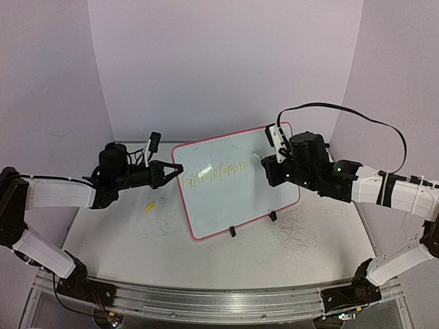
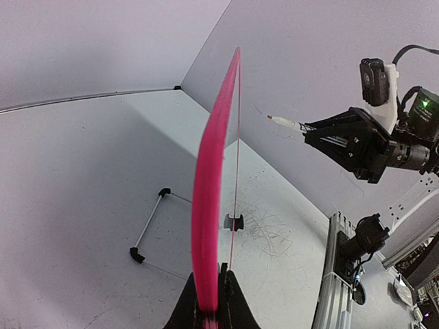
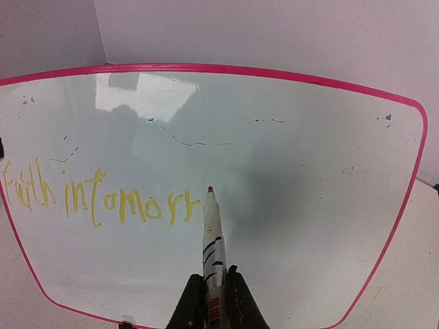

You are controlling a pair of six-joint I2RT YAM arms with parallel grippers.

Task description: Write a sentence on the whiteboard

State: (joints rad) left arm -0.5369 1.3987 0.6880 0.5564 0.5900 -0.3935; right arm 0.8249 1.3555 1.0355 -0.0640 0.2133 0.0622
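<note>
The whiteboard (image 1: 236, 181) stands tilted on two black clip feet, pink-rimmed. My left gripper (image 1: 173, 172) is shut on its left edge; in the left wrist view the pink rim (image 2: 209, 205) runs up from between my fingers (image 2: 209, 312). My right gripper (image 1: 269, 164) is shut on a white marker (image 3: 211, 236), whose tip sits just right of the last letter. The sentence (image 3: 96, 199) is yellow handwriting across the board's left half, and shows faintly from above (image 1: 216, 171). The marker tip also shows in the left wrist view (image 2: 282, 122), a little off the board.
A small yellow marker cap (image 1: 148, 205) lies on the table left of the board. Grey scribble marks (image 1: 302, 236) cover the table in front. A wire stand (image 2: 147, 226) lies behind the board. The metal rail (image 1: 219, 301) runs along the near edge.
</note>
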